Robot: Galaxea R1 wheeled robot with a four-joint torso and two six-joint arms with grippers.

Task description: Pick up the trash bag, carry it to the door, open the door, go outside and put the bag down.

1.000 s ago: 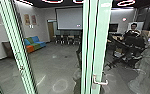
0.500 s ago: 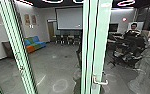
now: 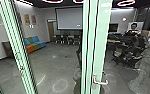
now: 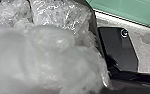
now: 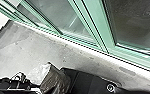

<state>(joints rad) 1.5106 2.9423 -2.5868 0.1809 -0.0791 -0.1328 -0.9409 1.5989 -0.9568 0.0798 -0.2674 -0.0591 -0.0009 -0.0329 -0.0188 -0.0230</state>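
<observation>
A crinkled, translucent, probably plastic bag [image 4: 58,57] bulges near a pale-green-framed glass door [image 3: 100,47]; I cannot tell either gripper's state.

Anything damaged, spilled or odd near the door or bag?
One minor thing: a dull oval patch on the floor near the door frame, differing in shade from its surroundings. Maybe a stain; can't tell. No clear tear or spill at the bag.
</observation>
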